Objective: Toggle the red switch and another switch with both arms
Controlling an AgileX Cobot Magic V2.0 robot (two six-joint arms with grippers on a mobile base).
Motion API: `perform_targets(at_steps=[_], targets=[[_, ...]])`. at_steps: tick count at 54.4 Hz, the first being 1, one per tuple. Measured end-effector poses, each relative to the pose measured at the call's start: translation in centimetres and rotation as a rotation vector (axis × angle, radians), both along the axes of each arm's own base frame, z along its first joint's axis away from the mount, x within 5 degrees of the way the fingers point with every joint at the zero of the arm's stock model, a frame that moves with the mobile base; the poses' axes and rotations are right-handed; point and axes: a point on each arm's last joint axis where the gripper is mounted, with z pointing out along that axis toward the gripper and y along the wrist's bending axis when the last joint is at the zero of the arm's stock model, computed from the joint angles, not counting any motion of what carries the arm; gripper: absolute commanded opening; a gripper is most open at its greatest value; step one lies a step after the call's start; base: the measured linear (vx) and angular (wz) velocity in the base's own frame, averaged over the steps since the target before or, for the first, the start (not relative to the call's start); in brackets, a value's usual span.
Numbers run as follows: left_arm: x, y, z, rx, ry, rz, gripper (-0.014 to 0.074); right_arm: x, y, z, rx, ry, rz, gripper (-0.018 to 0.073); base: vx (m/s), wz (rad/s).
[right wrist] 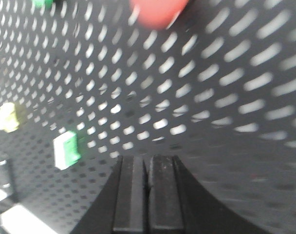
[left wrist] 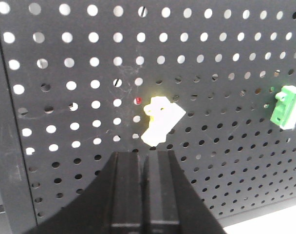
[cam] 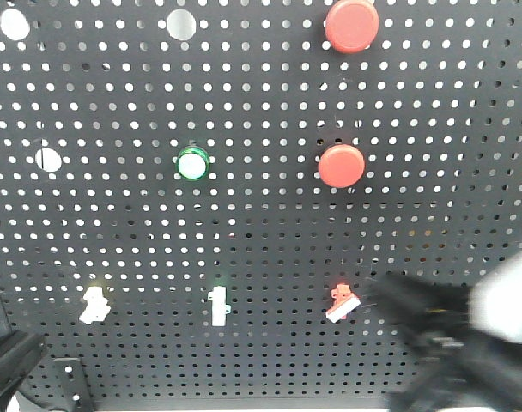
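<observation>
I can read no writing, number, brand or sign in any view. The pegboard, the buttons and the switches show plain surfaces, and my right wrist view is too blurred to tell.

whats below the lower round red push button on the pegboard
A tiny red-based, white-levered toggle switch. The blurred black right hand covers whatever lies beside it.

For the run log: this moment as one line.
left gripper shut, below yellowish switch | right gripper shut, near red switch
</observation>
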Motion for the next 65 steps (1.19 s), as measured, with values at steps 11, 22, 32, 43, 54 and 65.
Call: perform_targets(at_steps=[11, 22, 32, 43, 54, 65], targets=[[0.0, 0.0, 0.0, 0.0, 0.001, 0.0, 0.0003, -0.7, -0.6, 0.4, -0.01, 0.003, -0.031, -0.0006, 0.0, 0.0], [0.0, 0.0, 0.0, 0.0, 0.001, 0.0, 0.0003, -0.7, -0.7, 0.4, -0.013, 0.007, -0.034, -0.0006, 0.0, 0.0], [0.0, 0.0, 0.0, 0.0, 0.001, 0.0, 0.0003, -0.7, -0.7, 0.4, -0.013, 0.007, -0.034, -0.0006, 0.0, 0.0], [0.0, 0.0, 0.0, 0.002, 0.006, 0.0, 0.0003, -0.7, -0.7, 0.4, -0.013, 0.007, -0.034, -0.0006, 0.0, 0.0], [-2.4, 1.2, -0.2, 0.115, -0.024, 0.002, 0.0003, -0.8, -0.7, 0.4, -0.012, 0.005, -0.034, -0.0006, 0.0, 0.0], [-7.2, 4.3, -3.9, 0.094, -0.06, 0.16, 0.0003, -0.8, -0.7, 0.4, -0.012, 0.005, -0.034, -0.0006, 0.0, 0.0]])
